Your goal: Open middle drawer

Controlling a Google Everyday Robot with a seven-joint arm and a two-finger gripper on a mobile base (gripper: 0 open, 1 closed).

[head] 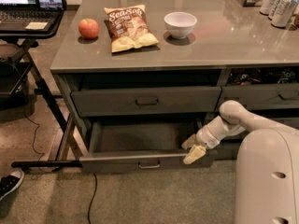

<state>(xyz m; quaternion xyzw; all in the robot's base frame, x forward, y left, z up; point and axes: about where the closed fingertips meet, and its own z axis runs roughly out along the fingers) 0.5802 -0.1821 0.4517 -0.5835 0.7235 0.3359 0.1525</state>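
Observation:
The middle drawer point(140, 161) is the wide dark grey one low in the cabinet. It stands pulled well out, showing its dark flat inside point(145, 136) and a small bar handle point(149, 164) at the centre of its front. My gripper point(193, 148) is at the right end of the drawer front, away from the handle. One cream finger point(188, 141) is inside the drawer and the other point(195, 154) is in front of the panel, closing on its top rim. My white arm point(233, 120) reaches in from the right.
Above it is a closed grey drawer point(145, 101). The counter holds an apple point(88, 28), a chip bag point(128, 28), a white bowl point(180, 24) and cans point(280, 3). A laptop stand point(28, 27) is at the left, with a cable and a shoe point(9, 183) on the floor. My white base point(268, 181) is at the right.

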